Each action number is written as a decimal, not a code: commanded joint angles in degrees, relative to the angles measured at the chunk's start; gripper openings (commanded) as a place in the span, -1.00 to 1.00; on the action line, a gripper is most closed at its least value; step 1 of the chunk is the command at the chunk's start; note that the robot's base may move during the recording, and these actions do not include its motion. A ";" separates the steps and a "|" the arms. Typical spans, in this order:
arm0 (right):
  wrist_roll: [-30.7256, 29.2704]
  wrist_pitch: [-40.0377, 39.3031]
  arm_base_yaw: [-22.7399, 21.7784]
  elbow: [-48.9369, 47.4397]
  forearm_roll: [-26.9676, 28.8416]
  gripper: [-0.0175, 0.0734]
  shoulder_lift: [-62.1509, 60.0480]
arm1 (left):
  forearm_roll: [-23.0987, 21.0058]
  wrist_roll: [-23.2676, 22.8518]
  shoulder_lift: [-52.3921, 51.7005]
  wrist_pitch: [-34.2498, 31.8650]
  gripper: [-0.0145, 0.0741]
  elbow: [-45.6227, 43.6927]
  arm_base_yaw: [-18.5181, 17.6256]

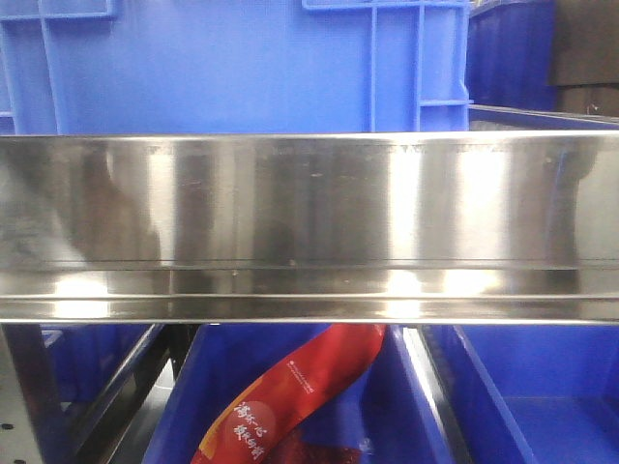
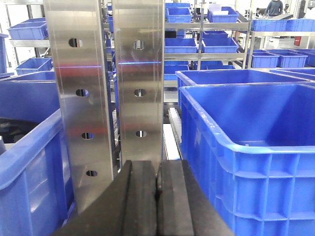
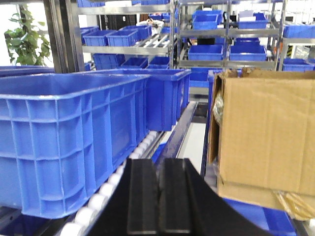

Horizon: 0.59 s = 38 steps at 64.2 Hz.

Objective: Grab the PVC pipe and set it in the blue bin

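Left wrist view: the left gripper (image 2: pixel 157 196) has its jaws pressed together, empty, just beside the blue bin (image 2: pixel 246 162); steel uprights (image 2: pixel 83 98) stand beyond. The right gripper (image 3: pixel 159 196) is likewise closed. Where the PVC pipe lies cannot be told.

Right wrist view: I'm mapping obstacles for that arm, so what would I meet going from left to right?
Large blue bin → white rollers → cardboard box.
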 commanded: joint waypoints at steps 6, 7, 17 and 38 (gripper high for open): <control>0.12 -0.15 -0.29 0.37 -0.09 -0.98 -0.24 | -0.33 -0.68 0.12 -0.83 -0.92 0.16 0.08; 0.12 -0.15 -0.29 0.37 -0.09 -0.98 -0.24 | -0.33 -0.68 0.12 -0.83 -0.92 0.16 0.08; 0.12 -0.15 -0.29 0.37 -0.09 -0.98 -0.24 | -0.33 -0.68 -0.42 -0.81 -0.92 0.16 0.19; 0.12 -0.15 -0.29 0.37 -0.09 -0.98 -0.24 | -0.33 -0.68 -10.34 -1.22 -0.92 0.16 1.54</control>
